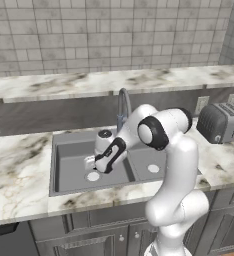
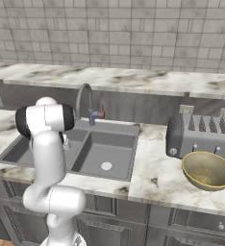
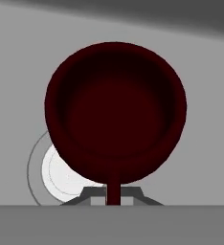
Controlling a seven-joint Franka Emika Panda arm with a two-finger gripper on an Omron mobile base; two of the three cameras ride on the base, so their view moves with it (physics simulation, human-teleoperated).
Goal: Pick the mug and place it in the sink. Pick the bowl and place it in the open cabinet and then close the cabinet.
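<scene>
While the marble counter (image 2: 157, 173) runs wide under the tiled wall, the grey double-basin sink (image 1: 64, 165) sits sunk in its middle, curved tap (image 2: 84, 98) behind it. The silver toaster (image 2: 198, 137) stands well to the right, and the yellowish bowl (image 2: 208, 170) rests just in front of it on the counter. Over the sink's left basin, the gripper (image 1: 96, 162) hangs low — its fingers pinched tight on the handle of the maroon mug (image 3: 115, 112), which is held above the pale drain (image 3: 59, 174).
</scene>
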